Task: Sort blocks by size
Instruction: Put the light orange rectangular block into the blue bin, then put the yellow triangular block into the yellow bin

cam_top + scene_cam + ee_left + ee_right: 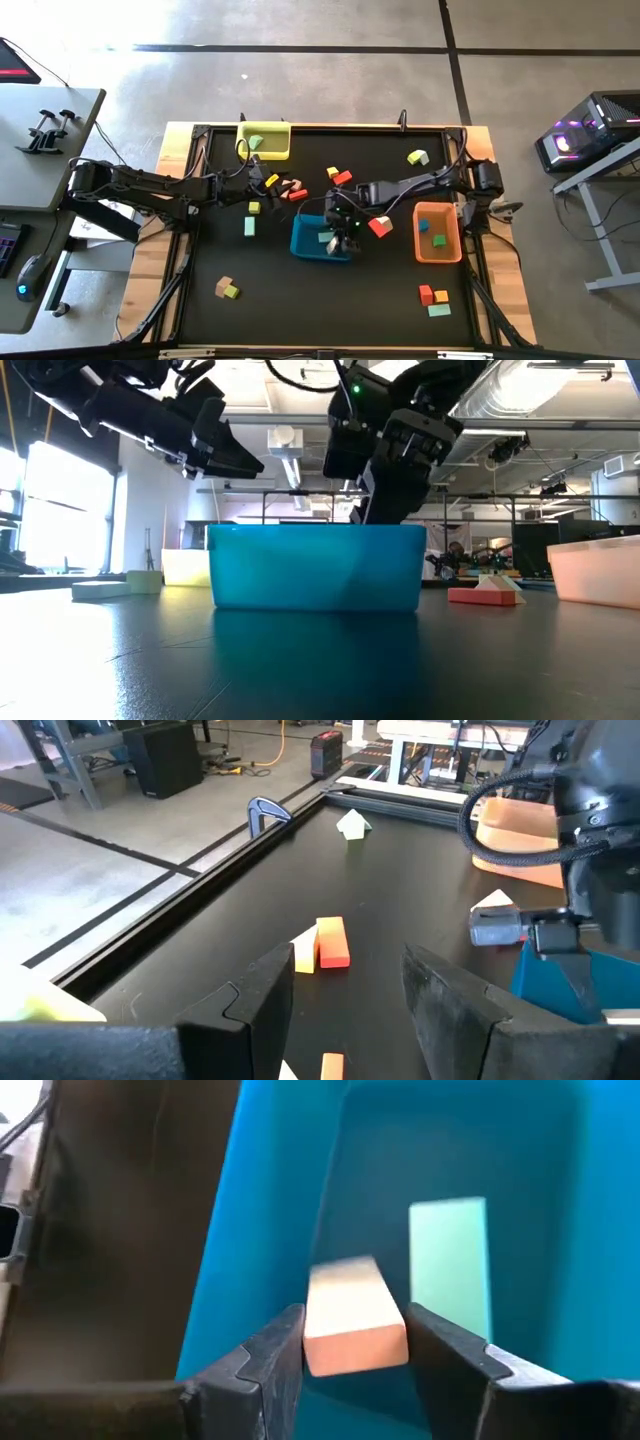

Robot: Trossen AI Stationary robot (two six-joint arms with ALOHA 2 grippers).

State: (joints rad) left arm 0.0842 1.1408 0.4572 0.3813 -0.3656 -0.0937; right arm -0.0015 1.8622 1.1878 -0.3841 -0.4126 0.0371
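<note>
Black matting is covering the counter [300, 300], the largest thing in sight, with both dark arms reaching in over it. Directly under the right gripper [355, 1345] a blue plastic tray [308, 238] is sitting; beyond that gripper's outer side, an orange plastic tray [437, 255] is lying with two small blocks inside, and a yellow plastic tray [268, 140] is standing at the counter's far edge, just behind the left gripper [345, 995].

The right gripper is hovering above the blue tray with its fingers [270, 1355] pinching a tan rectangular wooden block [352, 1330] by its long sides. Below that held block, a pale green flat bar [449, 1265] is resting on the tray floor.

The left gripper is hanging over the counter with its fingers spread apart and nothing between them. Just ahead of it, an orange bar-shaped block [331, 941] is lying on the matting, touching a pale yellowish block [304, 955]. Farther ahead, a small pale green block [352, 824] is sitting near the counter's rim. A red rectangular block [380, 227] is lying between the blue and orange trays, beside the right gripper.
</note>
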